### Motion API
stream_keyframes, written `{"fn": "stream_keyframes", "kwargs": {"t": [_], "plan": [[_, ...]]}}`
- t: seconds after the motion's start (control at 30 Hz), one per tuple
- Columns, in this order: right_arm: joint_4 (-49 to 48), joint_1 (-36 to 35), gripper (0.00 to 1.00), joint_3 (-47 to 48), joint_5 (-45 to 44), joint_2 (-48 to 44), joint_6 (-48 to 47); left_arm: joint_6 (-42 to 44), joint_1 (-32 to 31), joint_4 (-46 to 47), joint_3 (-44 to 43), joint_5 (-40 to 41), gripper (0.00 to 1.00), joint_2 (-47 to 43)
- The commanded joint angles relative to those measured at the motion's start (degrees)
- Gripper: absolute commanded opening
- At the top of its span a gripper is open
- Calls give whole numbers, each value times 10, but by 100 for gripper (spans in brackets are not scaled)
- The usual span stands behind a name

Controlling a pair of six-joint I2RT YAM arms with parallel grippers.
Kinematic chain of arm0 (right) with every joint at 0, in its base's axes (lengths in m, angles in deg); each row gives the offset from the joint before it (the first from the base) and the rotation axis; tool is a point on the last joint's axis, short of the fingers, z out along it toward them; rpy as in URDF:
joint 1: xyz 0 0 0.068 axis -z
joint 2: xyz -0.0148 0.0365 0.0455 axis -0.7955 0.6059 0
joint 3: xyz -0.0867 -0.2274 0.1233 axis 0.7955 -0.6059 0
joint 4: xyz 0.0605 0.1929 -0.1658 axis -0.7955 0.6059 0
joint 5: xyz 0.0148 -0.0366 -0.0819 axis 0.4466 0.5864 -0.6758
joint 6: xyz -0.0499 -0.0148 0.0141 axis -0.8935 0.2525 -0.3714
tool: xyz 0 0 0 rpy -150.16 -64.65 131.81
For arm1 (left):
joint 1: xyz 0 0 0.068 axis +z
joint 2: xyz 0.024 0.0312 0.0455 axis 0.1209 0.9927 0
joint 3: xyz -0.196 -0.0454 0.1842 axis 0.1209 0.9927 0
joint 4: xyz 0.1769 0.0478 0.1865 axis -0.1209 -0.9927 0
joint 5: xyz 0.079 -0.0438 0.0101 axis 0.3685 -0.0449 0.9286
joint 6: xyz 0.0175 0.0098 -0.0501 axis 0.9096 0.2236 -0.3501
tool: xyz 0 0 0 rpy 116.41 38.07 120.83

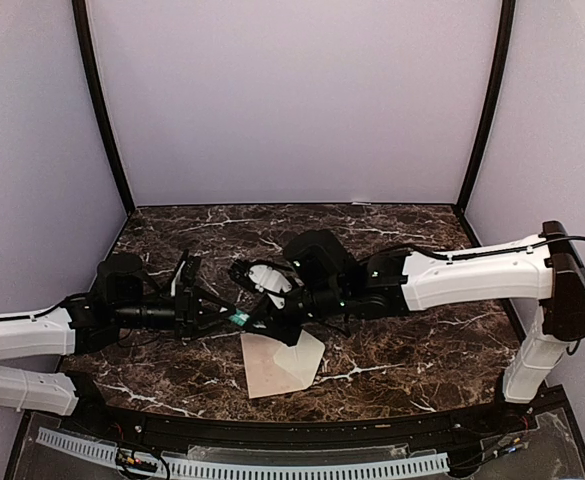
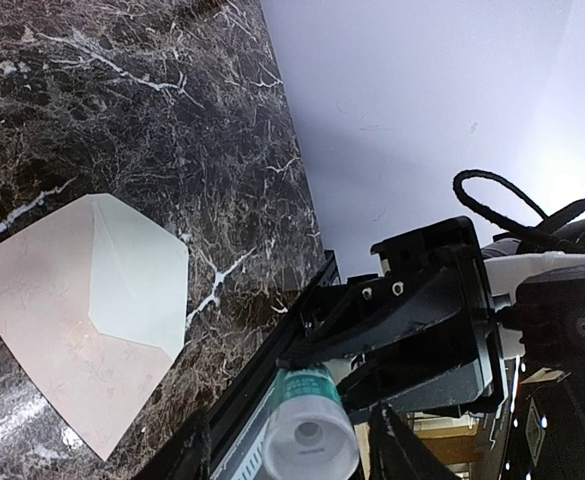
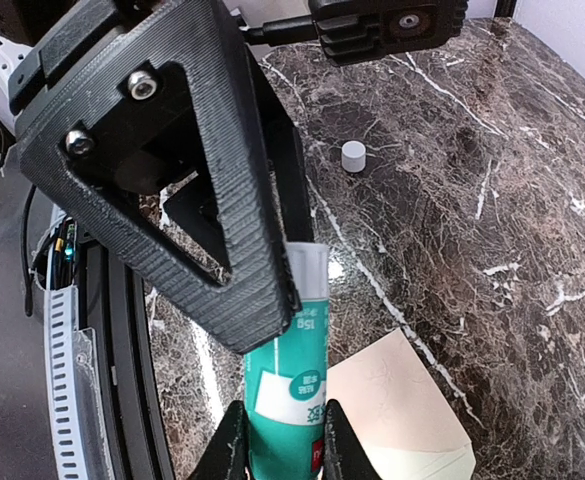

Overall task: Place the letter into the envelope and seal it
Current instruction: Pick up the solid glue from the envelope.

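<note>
White arms [image 1: 472,275], black right gripper [image 3: 282,445]

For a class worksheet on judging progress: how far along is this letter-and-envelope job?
Apparently done: no loose letter shows, so it is probably inside the envelope. In hand: the right tool grips a glue stick, and a white cap lies apart on the table. Left to do: the flap lies open, so gluing and sealing remain.

Cream envelope [image 1: 280,362] lies flat, flap open.
</note>
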Motion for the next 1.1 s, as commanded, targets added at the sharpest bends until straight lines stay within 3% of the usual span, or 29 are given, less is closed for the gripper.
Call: {"fn": "stream_keyframes", "kwargs": {"t": [0.0, 0.3, 0.47, 0.67, 0.73, 0.83, 0.9, 1.0, 1.07], "plan": [[6, -6, 0, 24, -7, 9, -15, 3, 2, 9, -16, -20, 52, 4], [44, -15, 0, 66, -7, 34, -38, -3, 2, 26, -11, -52, 52, 27], [50, -17, 0, 71, -10, 36, -41, -4, 2, 28, -10, -55, 35, 27], [61, -18, 0, 78, -7, 41, -49, -10, 2, 35, -4, -65, 28, 29], [64, -18, 1, 80, -14, 42, -50, -16, 2, 46, 0, -71, 21, 30], [58, -18, 22, 71, -21, 33, -42, -22, 2, 64, 4, -71, 8, 28], [52, -18, 42, 58, -26, 18, -29, -25, 2, 68, 7, -60, 2, 22], [33, -18, 73, 18, -36, -32, 19, -20, 2, 69, 13, -21, 0, 3], [18, -16, 83, -26, -61, -70, 61, -5, 2, 57, 20, 19, 0, -18]]}}
